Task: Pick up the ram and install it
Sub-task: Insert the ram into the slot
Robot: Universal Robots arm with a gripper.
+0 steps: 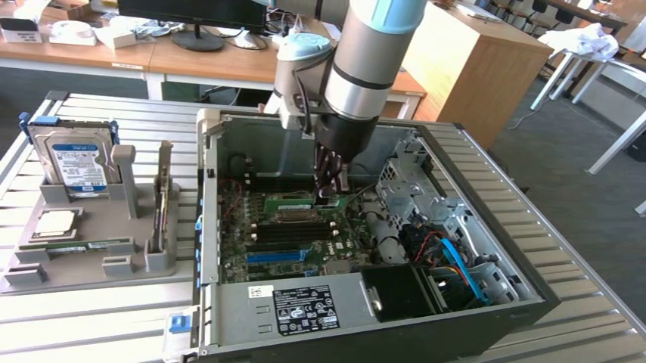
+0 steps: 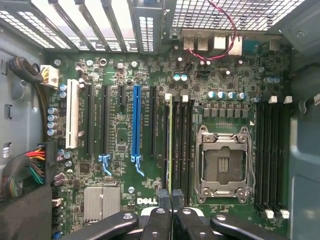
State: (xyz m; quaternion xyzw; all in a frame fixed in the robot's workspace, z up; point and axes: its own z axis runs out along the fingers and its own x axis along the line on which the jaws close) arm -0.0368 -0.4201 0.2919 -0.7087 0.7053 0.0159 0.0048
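Note:
My gripper point(image 1: 331, 190) reaches down inside the open computer case point(image 1: 525, 265), just over the motherboard point(image 1: 293, 234). In the wrist view the gripper point(image 2: 170, 196) is shut, its dark fingertips point(image 2: 161, 197) pressed together. The ram point(image 2: 170, 140) appears as a thin green edge held above the black memory slots beside the empty processor socket point(image 2: 222, 162). It runs straight in between the fingertips, which pinch its near part. Its lower edge is still clear of the slots.
A blue slot strip point(image 2: 136, 125) and black card slots lie beside the ram. More black memory slots point(image 2: 270, 160) lie past the socket. The grey fixture point(image 1: 91, 257) at the exterior view's left holds a hard drive point(image 1: 72, 162), a silvery chip point(image 1: 53, 223) and a green stick point(image 1: 76, 245).

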